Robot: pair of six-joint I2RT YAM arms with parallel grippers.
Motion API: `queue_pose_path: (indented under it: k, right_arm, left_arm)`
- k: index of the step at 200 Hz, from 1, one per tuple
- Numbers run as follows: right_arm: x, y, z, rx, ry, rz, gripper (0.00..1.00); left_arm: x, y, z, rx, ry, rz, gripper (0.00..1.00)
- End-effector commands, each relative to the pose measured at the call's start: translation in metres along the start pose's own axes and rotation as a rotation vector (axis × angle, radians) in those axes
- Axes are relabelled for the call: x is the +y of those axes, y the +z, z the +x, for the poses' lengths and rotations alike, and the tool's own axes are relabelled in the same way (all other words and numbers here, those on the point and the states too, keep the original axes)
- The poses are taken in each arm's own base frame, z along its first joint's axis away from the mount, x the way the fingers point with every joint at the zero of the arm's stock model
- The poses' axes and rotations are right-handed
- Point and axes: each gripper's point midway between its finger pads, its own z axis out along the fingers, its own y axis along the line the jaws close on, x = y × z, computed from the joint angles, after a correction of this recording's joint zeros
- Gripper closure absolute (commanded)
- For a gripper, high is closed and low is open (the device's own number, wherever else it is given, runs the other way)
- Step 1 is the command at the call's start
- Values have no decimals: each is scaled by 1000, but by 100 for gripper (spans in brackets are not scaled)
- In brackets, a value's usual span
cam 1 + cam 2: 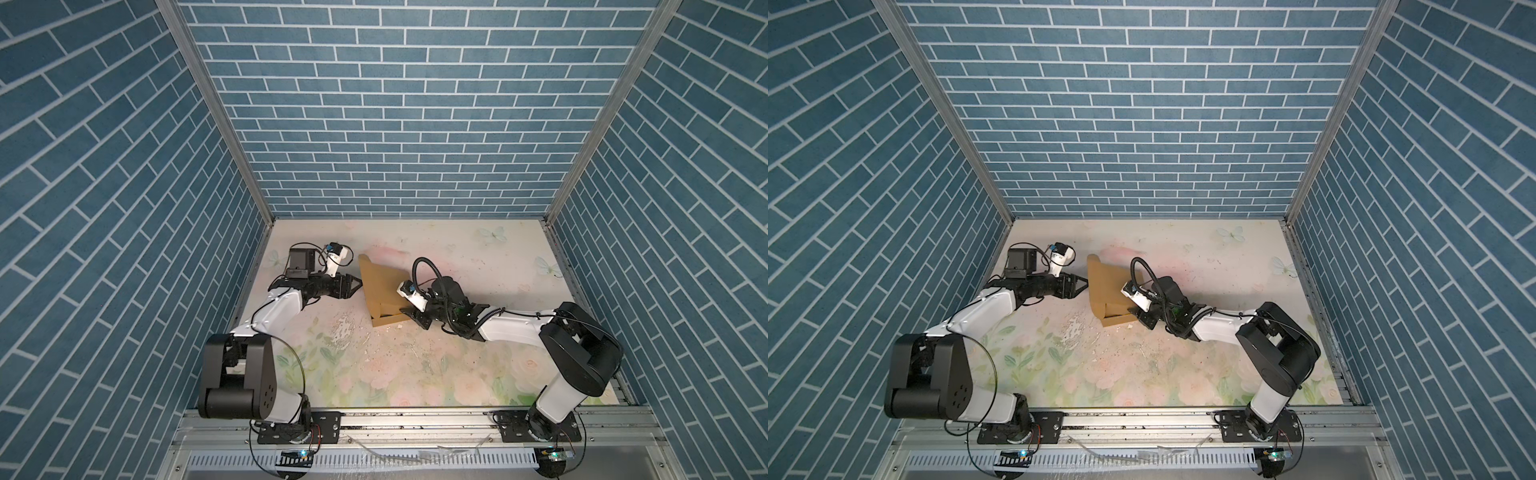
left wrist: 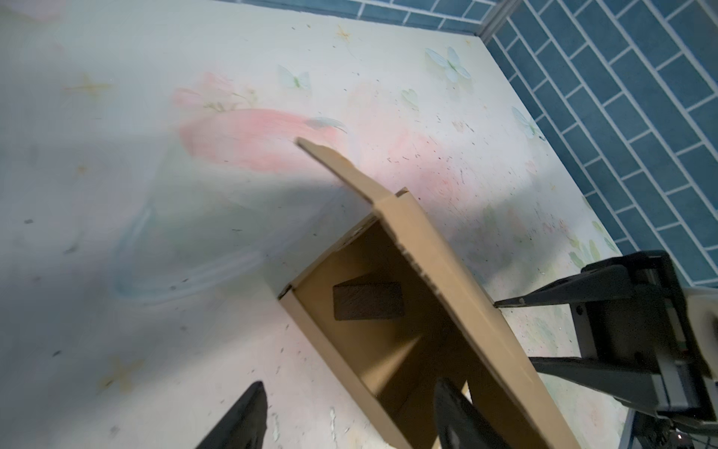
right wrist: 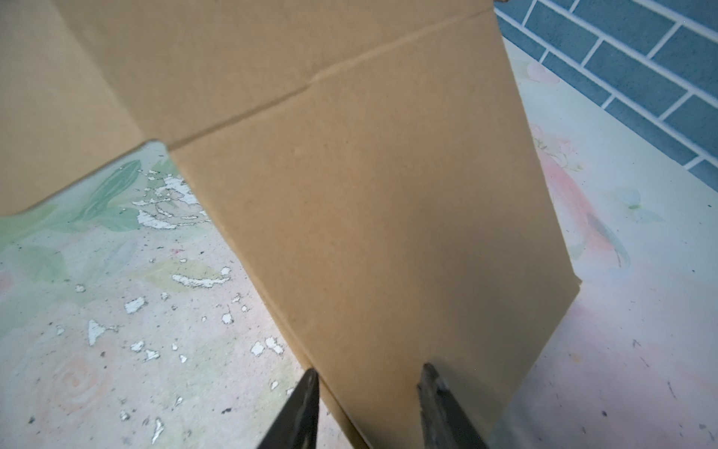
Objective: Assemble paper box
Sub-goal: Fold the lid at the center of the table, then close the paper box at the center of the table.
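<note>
The paper box is a tan cardboard mailer standing tilted on the floral table in both top views. Its open hollow faces the left wrist camera, and a flap sticks out past it. My left gripper is just left of the box with its jaws wide apart. In its wrist view the left gripper is just short of the box without pinching it. My right gripper holds the box's near right corner. Cardboard fills the gap between the right gripper's fingers.
A small dark brown chip lies inside the box. The floral table has peeled white patches near the box. Blue brick walls close in the back and both sides. A metal rail runs along the front.
</note>
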Motion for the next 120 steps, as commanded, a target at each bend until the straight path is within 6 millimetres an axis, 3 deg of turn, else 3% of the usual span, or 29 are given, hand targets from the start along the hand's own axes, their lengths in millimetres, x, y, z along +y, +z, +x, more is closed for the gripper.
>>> queue_pose_path:
  k: [1,54,70,93,120]
  right_arm:
    - [2,6,1,4,9,-24,57]
    - [1,9,0,-1,8,-29,58]
    - [-1,10,0,-3,7,-25,58]
    - [-1,12,-2,-10,12,-28,58]
    - [-1,12,-2,-9,14,-24,58]
  left_arm:
    - [10,-25,14,34,-135,-26,32]
    - [-53,-49,-19,19,-284,304,39]
    - [-52,-44,-19,9,-325,334,43]
    - [-36,-27,0,39,-381,268,44]
    - [-41,-14,8,60,-381,289,44]
